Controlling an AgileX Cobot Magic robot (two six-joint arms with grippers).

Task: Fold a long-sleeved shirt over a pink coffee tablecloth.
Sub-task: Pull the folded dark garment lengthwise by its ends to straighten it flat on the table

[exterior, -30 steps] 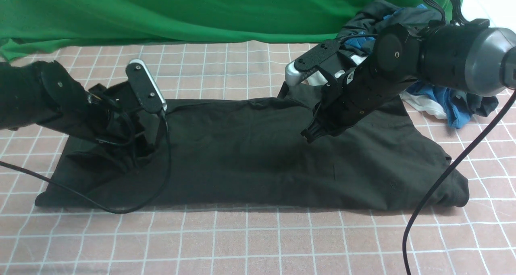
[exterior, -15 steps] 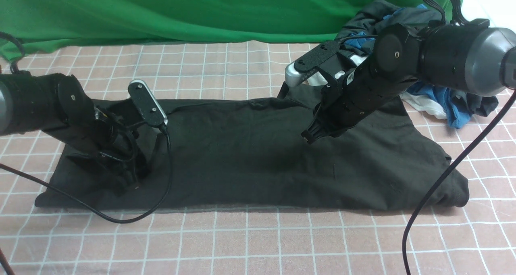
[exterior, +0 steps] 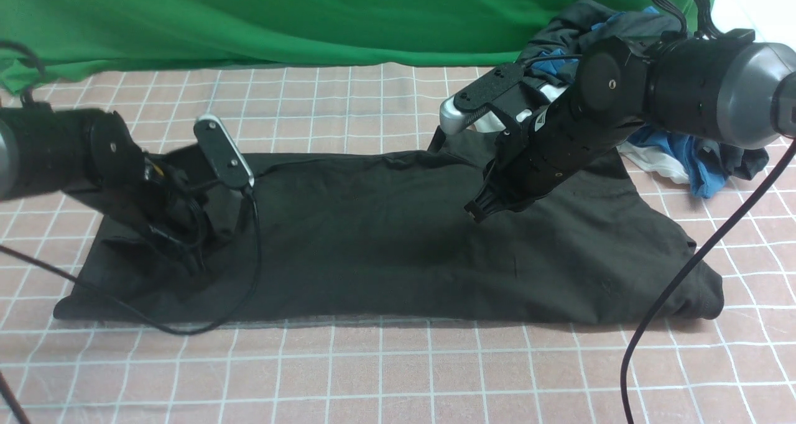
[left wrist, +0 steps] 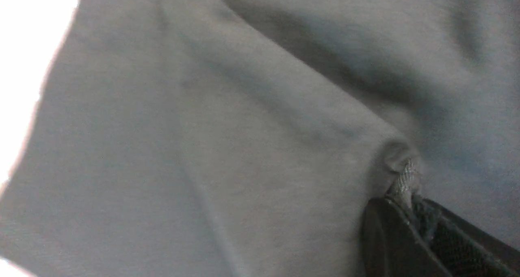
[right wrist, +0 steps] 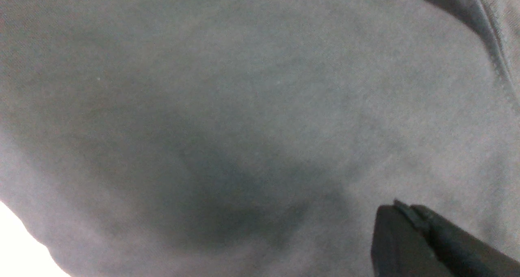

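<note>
**Pinching the left end of the shirt for the fold**

On the left of the front view, I am holding my left gripper [exterior: 189, 259] down on the left end of the long-sleeved shirt [exterior: 385, 237]. Its jaws are closed, and the left wrist view is showing a little fold of black cloth caught between the tips [left wrist: 402, 179]. So I am gripping the shirt there.

The shirt is lying spread wide across the middle of the pink coffee tablecloth [exterior: 398, 374], already folded into a long band.

To do this step well, I think I should be lifting slowly and only a little, then carrying the end across toward the right side of the frame. Pulling fast could be dragging the whole shirt or letting the small pinch slip out.

On the right of the front view, my right gripper [exterior: 482, 209] is closed with nothing in it, its tip a little above the shirt. It is holding still.

Compared with a second ago, my left arm is sitting lower and its jaws, open then, are now shut. The right arm is in the same place.
</note>
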